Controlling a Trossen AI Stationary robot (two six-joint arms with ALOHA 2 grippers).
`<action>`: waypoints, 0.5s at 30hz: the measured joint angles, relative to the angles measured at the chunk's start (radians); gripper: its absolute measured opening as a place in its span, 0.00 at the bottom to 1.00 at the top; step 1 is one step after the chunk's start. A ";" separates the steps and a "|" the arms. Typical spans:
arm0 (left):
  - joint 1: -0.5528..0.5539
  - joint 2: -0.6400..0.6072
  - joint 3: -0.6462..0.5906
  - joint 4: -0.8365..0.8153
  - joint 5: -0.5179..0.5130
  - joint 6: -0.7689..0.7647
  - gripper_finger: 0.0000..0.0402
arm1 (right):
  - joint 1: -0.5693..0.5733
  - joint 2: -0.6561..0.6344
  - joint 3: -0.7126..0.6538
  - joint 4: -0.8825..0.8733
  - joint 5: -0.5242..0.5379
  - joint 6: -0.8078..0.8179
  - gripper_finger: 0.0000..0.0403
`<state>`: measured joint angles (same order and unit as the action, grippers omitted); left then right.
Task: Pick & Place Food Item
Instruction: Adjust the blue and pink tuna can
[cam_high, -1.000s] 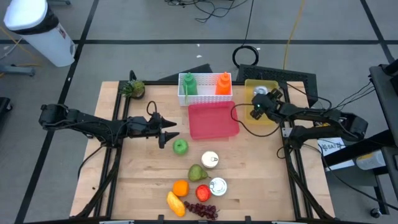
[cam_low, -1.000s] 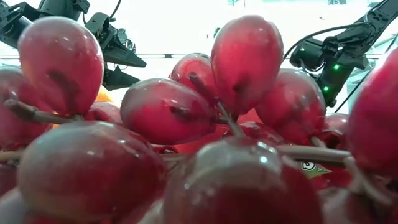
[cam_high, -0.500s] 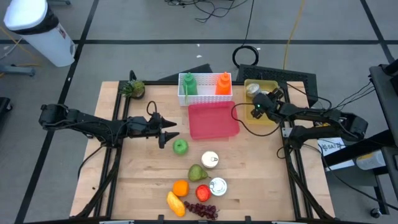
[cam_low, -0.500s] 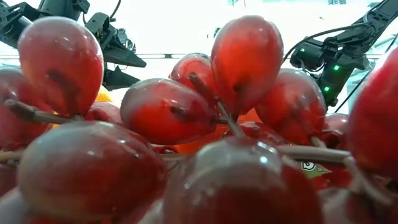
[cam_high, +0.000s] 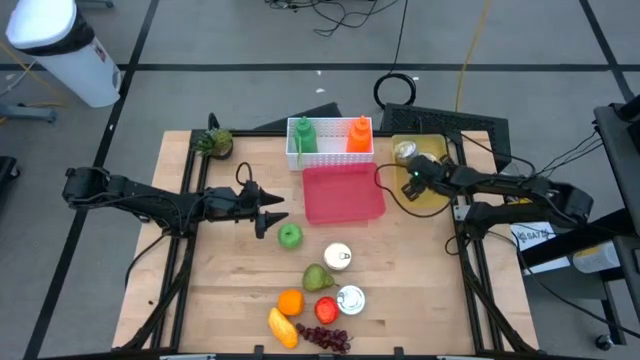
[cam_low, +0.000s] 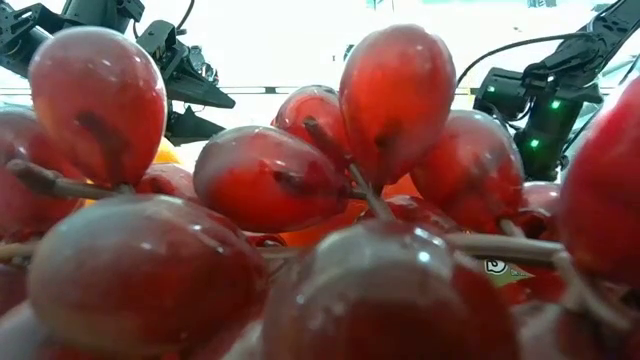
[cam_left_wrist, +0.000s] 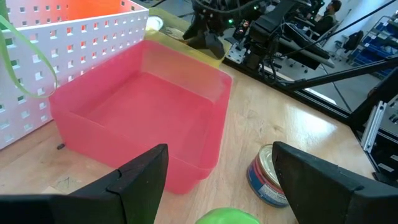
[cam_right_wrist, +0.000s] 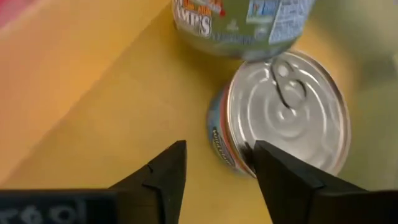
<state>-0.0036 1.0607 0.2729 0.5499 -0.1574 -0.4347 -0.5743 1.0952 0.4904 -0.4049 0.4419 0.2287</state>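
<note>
My right gripper (cam_right_wrist: 219, 150) hangs open over the yellow bin (cam_high: 430, 192) at the table's far right, pointing steeply down. In the bin a flat can with a pull-tab lid (cam_right_wrist: 287, 115) stands next to a green-labelled can (cam_right_wrist: 249, 22). My left gripper (cam_left_wrist: 217, 180) waits open and level mid-table, just left of the green apple (cam_high: 290, 236), which rests on the wood. In front of it is the pink bin (cam_left_wrist: 143, 106). More food lies near the front edge: a pear (cam_high: 318, 277), an orange (cam_high: 290, 301) and grapes (cam_low: 320, 200). My right gripper has one finger (cam_right_wrist: 273, 177) standing in front of the flat can's side wall (cam_right_wrist: 219, 140). Whether it touches the can, I cannot tell. The bin's yellow floor and part of the can's side wall show between the two fingers.
A white basket (cam_high: 330, 158) with a green and an orange bottle stands behind the pink bin. Two more cans (cam_high: 338, 257) (cam_high: 350, 298) stand on the wood near the pear. A small plant (cam_high: 213, 142) sits at the far left corner. The grapes block most of the low view.
My right gripper has rolled and tipped further down over the yellow bin, shifting slightly toward the table's front edge. The can in the bin's far corner now shows clear of it from above. My left arm has kept still.
</note>
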 joint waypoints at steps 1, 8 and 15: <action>0.000 0.000 0.000 0.000 0.000 0.000 0.75 | 0.000 -0.003 0.000 0.000 -0.018 0.009 0.40; 0.000 0.000 0.000 0.000 0.000 0.007 0.75 | -0.013 -0.013 0.000 -0.019 -0.021 0.014 0.27; 0.000 0.000 0.000 0.000 0.000 0.007 0.75 | -0.034 -0.011 -0.001 -0.083 0.245 -0.016 0.10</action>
<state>-0.0036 1.0605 0.2729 0.5495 -0.1573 -0.4274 -0.6083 1.0843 0.4892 -0.4876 0.6872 0.2131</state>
